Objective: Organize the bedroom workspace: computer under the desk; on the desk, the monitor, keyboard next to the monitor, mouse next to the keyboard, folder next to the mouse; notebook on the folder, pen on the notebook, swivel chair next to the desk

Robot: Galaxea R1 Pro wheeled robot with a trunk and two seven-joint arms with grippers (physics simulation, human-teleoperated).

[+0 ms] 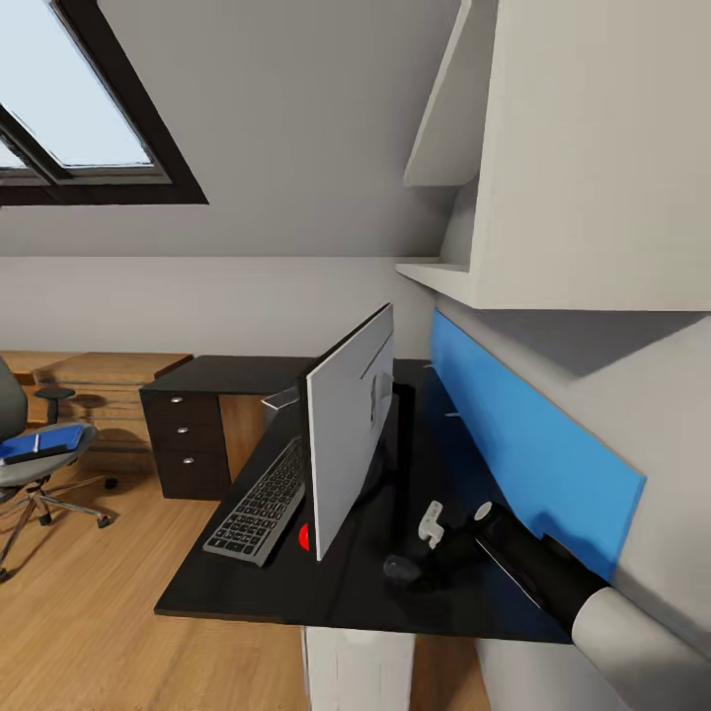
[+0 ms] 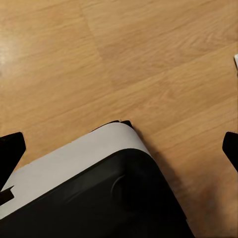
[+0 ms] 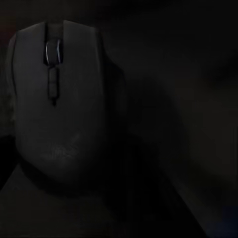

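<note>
The right wrist view alone shows the mouse (image 3: 57,94) close, dark and dim; the right tool's (image 1: 415,563) state is unreadable.

Sloped white wall (image 1: 296,118), skylight (image 1: 79,109), wooden floor (image 1: 99,632).

Surfaces in the bedroom workspace
Glossy black counter (image 1: 346,583); matt black plastic mouse (image 3: 57,104); smooth, light wood-plank floor (image 2: 148,59).

black forearm (image 1: 538,565), grey upper sleeve (image 1: 642,642)
</note>
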